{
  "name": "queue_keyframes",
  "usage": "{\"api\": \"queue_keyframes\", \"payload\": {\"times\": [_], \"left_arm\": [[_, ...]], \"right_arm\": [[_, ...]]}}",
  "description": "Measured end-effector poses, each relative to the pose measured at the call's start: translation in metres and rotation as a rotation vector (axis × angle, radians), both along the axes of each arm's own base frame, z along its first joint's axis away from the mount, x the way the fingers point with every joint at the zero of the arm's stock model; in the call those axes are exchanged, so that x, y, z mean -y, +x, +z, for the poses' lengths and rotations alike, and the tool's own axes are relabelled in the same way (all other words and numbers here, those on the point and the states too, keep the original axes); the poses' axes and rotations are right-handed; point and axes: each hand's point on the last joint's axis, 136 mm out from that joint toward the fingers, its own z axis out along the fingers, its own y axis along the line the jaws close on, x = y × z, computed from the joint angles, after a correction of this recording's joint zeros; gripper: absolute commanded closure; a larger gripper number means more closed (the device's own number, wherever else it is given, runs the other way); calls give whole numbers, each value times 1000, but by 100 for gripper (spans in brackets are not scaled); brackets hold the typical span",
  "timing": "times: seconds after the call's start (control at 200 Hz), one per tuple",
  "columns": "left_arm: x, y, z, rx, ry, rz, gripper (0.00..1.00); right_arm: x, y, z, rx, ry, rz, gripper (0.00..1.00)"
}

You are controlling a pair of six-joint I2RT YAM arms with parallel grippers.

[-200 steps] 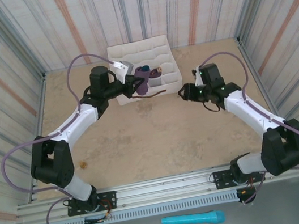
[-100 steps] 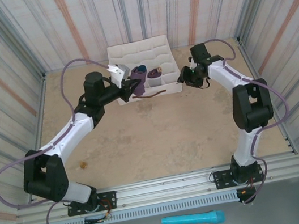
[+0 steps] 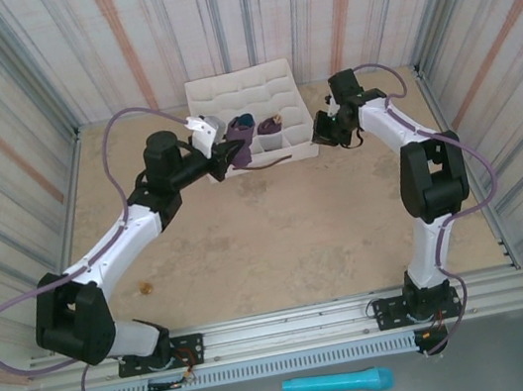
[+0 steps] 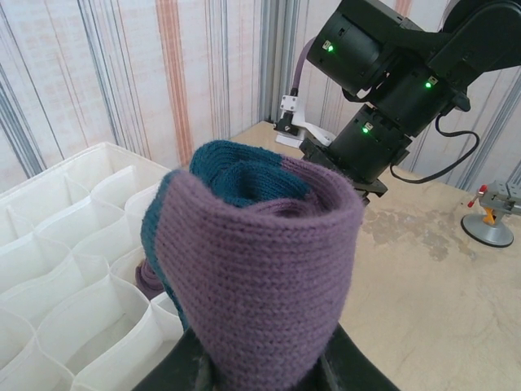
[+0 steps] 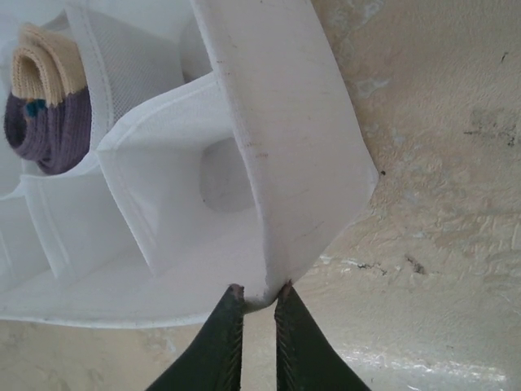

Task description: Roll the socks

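A rolled sock (image 4: 260,244), purple with a dark teal core, stands upright between the fingers of my left gripper (image 4: 264,368), which is shut on it. In the top view this roll (image 3: 238,139) hangs over the front row of the white cell organizer (image 3: 242,90). A second rolled sock (image 5: 42,110), purple with a pale yellow cuff, sits in a second-row cell (image 3: 270,129). My right gripper (image 5: 259,295) is shut on the organizer's near right corner wall (image 5: 281,204); from above it (image 3: 323,133) is at that corner.
The organizer stands against the striped back wall; its other cells are bare. A thin dark strip (image 3: 274,162) lies along its front edge. A small yellow-orange object (image 3: 145,288) rests on the table near the left arm. Striped walls close both sides.
My right arm swung back to the organizer's right front corner and its jaws shut on the wall. The left gripper drifted slightly left, still holding the rolled sock.
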Motion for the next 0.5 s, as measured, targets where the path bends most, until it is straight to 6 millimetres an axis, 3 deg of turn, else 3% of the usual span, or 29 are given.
{"api": "queue_keyframes", "payload": {"times": [0.15,0.496], "left_arm": [[2,-1,0,3,4,1,100],[3,-1,-1,6,9,8,100]], "right_arm": [[1,-5,0,-11,-5,1,99],[9,-32,2,-47,-26,4,100]]}}
